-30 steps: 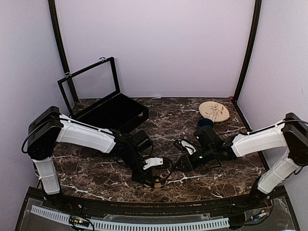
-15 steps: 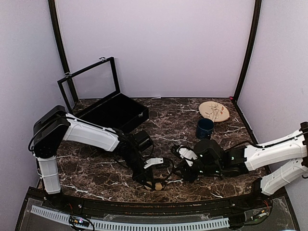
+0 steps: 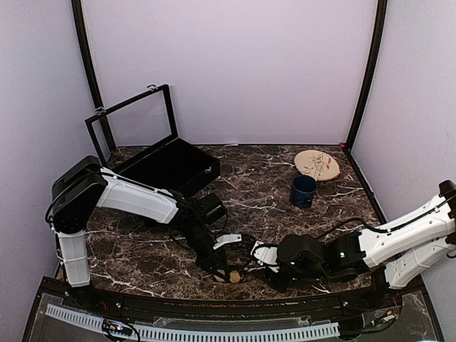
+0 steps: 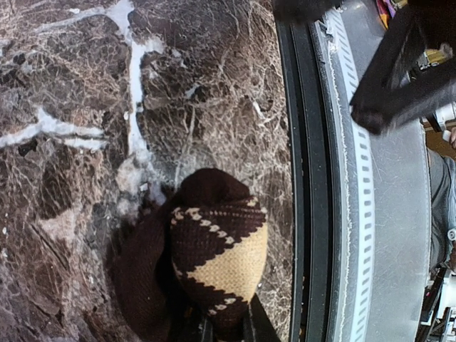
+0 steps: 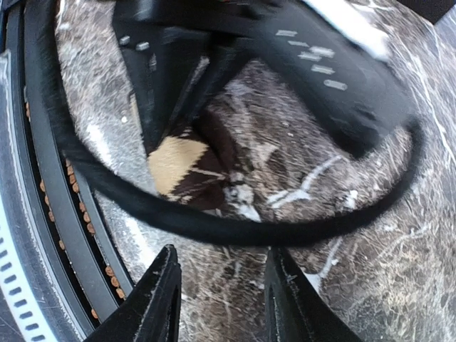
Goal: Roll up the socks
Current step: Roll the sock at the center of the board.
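We see left claw (image 4: 217, 324) pinching the black tan-and-brown argyle fabric sock (image 4: 217, 249), likely to anchor it | right claw (image 5: 221, 260) near that sock, parted, empty, poised for rolling

A dark blue mug (image 3: 303, 191) stands upright on the brown marble-patterned table (image 3: 249, 174), just in front of a round tan plate (image 3: 317, 164) lying near the back right corner. At back left, well apart from both, sits a black case (image 3: 171, 167) with its glass-paned lid (image 3: 132, 122) raised, against pale purple walls (image 3: 235, 71). A white slotted strip (image 3: 235, 332) runs along the near edge.
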Motion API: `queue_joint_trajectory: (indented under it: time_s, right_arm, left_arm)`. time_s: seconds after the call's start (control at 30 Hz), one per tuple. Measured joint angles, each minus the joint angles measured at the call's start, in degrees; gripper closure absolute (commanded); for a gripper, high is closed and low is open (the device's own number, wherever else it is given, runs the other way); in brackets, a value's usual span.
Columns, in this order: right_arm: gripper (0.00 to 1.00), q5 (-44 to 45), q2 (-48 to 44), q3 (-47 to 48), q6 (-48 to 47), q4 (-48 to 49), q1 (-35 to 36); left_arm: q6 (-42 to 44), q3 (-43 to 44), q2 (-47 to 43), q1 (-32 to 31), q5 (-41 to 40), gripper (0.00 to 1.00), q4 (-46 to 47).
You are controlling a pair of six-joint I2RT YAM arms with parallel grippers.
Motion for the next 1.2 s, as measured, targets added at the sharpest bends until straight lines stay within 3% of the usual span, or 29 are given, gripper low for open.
queue_joint_trajectory:
  time_s: [0.5, 1.2]
  right_arm:
    - [0.6, 6.01, 11.37, 7.02, -9.55, -0.33, 8.33]
    - [0.47, 13.14, 21.24, 10.91, -19.23, -1.16, 9.22]
  left_arm:
    - [0.0, 0.57, 0.87, 0.28, 1.7, 0.91, -1.33]
    - [0.02, 1.03, 1.66, 0.39, 3.37, 0.91, -1.7]
